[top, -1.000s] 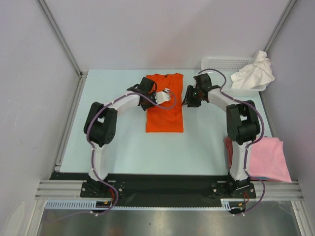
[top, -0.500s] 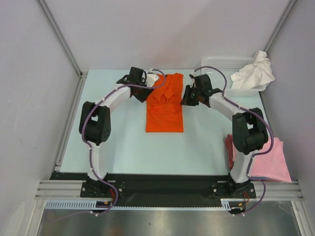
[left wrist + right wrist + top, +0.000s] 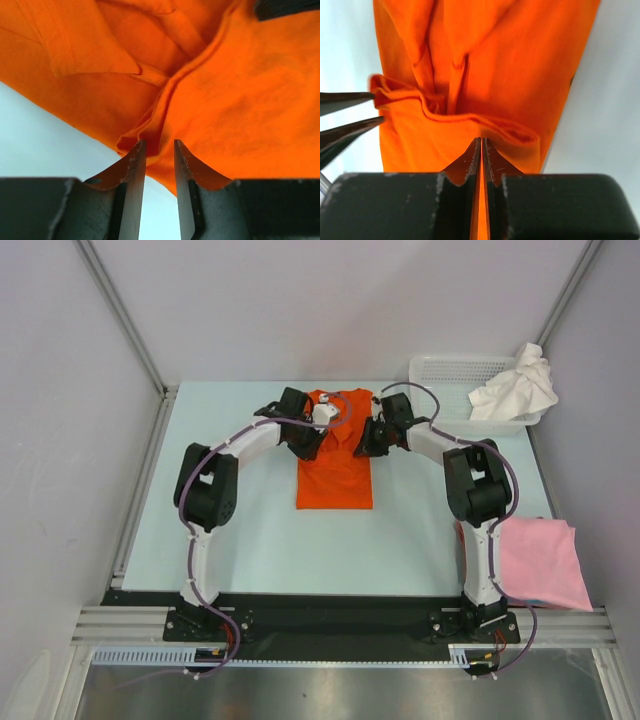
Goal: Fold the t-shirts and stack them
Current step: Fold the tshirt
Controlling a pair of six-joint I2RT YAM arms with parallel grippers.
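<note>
The bright orange t-shirt (image 3: 335,465) lies folded into a narrow strip at mid-table, its far end rumpled. My left gripper (image 3: 322,420) is at that far end on the left. In the left wrist view its jaws (image 3: 159,146) stand apart, with a raised fold of the orange cloth (image 3: 240,100) between the tips. My right gripper (image 3: 370,436) is at the shirt's right edge. Its jaws (image 3: 481,141) are shut on a thin pinch of the orange cloth (image 3: 470,125). A white t-shirt (image 3: 515,385) hangs over the basket. A pale pink t-shirt (image 3: 540,560) lies folded at the near right.
A white plastic lattice basket (image 3: 450,370) stands at the far right corner of the pale table (image 3: 240,530). Grey walls close in both sides and the back. The left gripper's fingers (image 3: 350,112) show at the left edge of the right wrist view.
The left gripper swung out to the shirt's left edge, then came back to the rumpled far end. The right gripper shifted left onto the shirt's edge and closed on the cloth.
</note>
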